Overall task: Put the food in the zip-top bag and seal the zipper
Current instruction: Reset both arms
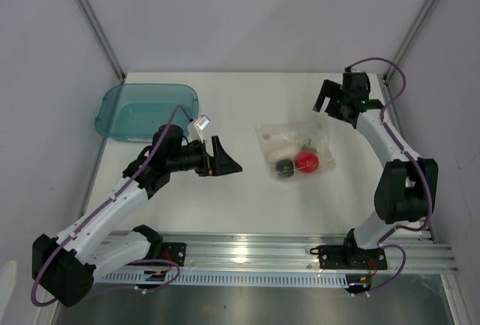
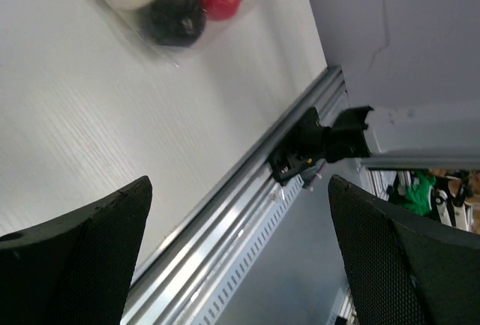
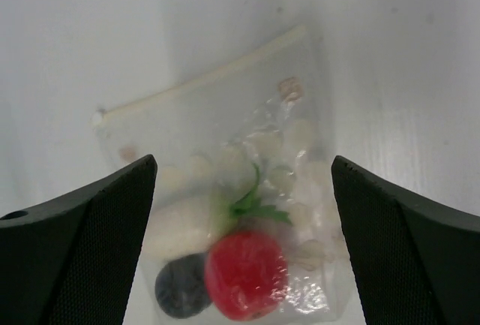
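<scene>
The clear zip-top bag [image 1: 294, 145] lies flat on the table with the food inside: a red ball [image 1: 306, 161], a dark round piece [image 1: 284, 167] and a white radish [image 1: 278, 151]. The right wrist view looks down on the bag [image 3: 300, 115], with the red ball [image 3: 246, 272], dark piece [image 3: 182, 289] and radish [image 3: 180, 224] at its lower end. The zipper [image 3: 202, 81] runs as a pale strip along the far edge. My right gripper [image 3: 241, 158] hangs open above the bag, holding nothing. Left of the bag, my left gripper [image 1: 223, 157] is open and empty, and its view catches the food [image 2: 174, 16].
A translucent teal tray [image 1: 112, 111] stands at the back left, behind the left arm. An aluminium rail [image 1: 285, 250] runs along the table's near edge. Walls close in the table on the left, back and right.
</scene>
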Controlling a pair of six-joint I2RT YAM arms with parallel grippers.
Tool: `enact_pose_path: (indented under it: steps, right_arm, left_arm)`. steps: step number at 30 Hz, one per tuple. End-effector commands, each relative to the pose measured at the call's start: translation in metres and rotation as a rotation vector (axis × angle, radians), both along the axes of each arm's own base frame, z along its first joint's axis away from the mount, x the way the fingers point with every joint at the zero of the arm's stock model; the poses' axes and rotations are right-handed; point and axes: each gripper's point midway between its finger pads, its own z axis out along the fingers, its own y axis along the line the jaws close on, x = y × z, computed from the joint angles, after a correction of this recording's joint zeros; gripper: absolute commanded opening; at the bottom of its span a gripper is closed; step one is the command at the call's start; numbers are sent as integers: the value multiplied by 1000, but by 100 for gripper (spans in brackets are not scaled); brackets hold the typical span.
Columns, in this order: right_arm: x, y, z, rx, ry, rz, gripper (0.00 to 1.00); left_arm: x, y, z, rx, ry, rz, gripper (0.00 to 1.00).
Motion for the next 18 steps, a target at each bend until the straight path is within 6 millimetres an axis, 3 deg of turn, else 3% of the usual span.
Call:
enact_pose_path:
  steps: [1, 2, 3, 5, 6, 7, 8, 9, 10, 11, 12, 13, 14, 15, 18]
  right_arm:
    - [-39, 19, 1, -2, -10, 21, 99]
    - [-48, 26, 2, 6, -21, 35, 100]
    - [-62, 39, 20, 21, -76, 70, 99]
    - [-80, 52, 27, 50, -121, 97, 99]
    - [-99, 60, 12, 51, -102, 119, 99]
    - [-114, 62, 33, 78, -177, 124, 99]
    - [-128, 65, 19, 104, -179, 126, 99]
    - [-144, 69, 39, 134, -258, 142, 99]
    - [-154, 69, 39, 152, -278, 136, 99]
    - [-163, 67, 38, 161, -293, 122, 99]
    - [-176, 63, 19, 156, -273, 117, 99]
    - [-192, 61, 31, 181, -335, 121, 99]
    - [-200, 59, 29, 202, -353, 116, 99]
    - [-216, 56, 24, 227, -387, 122, 99]
    - [-236, 49, 10, 286, -411, 101, 99]
  left_arm:
    - [44, -2, 26, -38, -111, 142, 100]
    - [51, -1, 28, -36, -132, 167, 100]
    - [62, 2, 28, -24, -157, 211, 99]
    - [75, 6, 37, -18, -234, 260, 99]
    - [82, 14, 44, -19, -276, 319, 99]
    - [85, 19, 43, -17, -307, 351, 100]
    - [89, 22, 50, -48, -359, 383, 100]
    - [89, 34, 64, -76, -412, 450, 99]
    - [87, 39, 49, -65, -410, 472, 99]
    - [87, 44, 58, -93, -447, 497, 99]
    - [86, 49, 60, -98, -463, 517, 99]
    - [82, 56, 68, -116, -492, 545, 99]
    - [78, 59, 55, -101, -483, 548, 100]
    - [72, 67, 65, -130, -519, 573, 100]
    - [60, 77, 35, -138, -499, 598, 100]
